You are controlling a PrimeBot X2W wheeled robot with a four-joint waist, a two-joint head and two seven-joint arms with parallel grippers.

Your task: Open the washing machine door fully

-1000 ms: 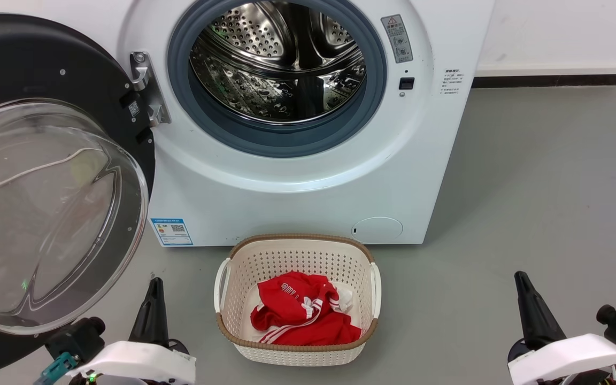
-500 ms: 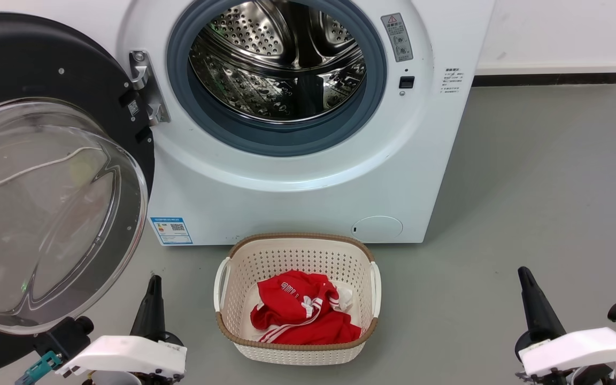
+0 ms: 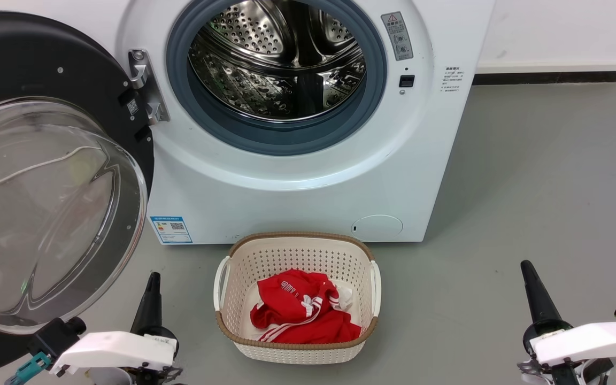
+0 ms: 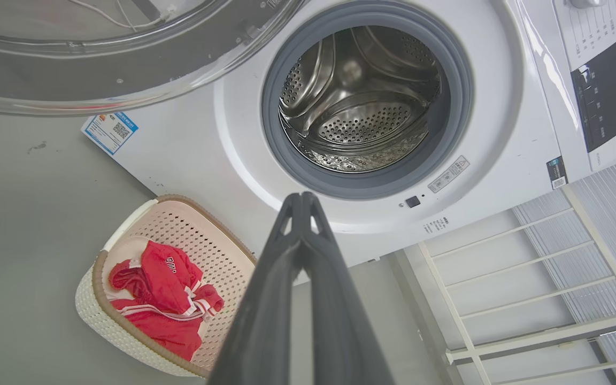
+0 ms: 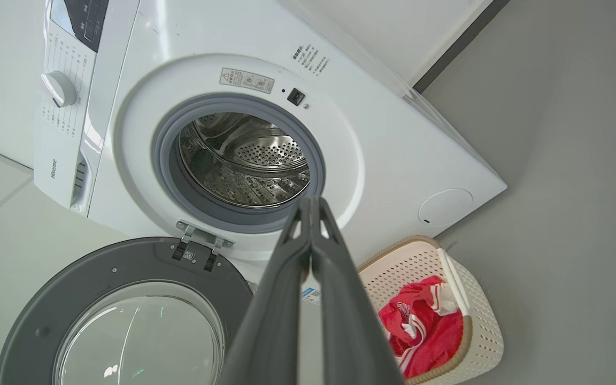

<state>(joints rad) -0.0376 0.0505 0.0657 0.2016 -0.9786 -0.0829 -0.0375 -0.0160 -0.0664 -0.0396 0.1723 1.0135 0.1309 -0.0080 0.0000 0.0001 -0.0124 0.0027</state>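
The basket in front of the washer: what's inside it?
A crumpled red garment with white stripes lies in the basket; some white cloth shows beside it. Anything beneath is covered.

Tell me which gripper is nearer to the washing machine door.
Left. In the head view the left gripper sits just below the washing machine door, by its lower rim, not touching. The right gripper is far to the other side, past the laundry basket.

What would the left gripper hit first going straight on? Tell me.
Probably the front panel of the white boxy washing machine, just outside the grey-blue rubber gasket; the left gripper points there, depth unclear.
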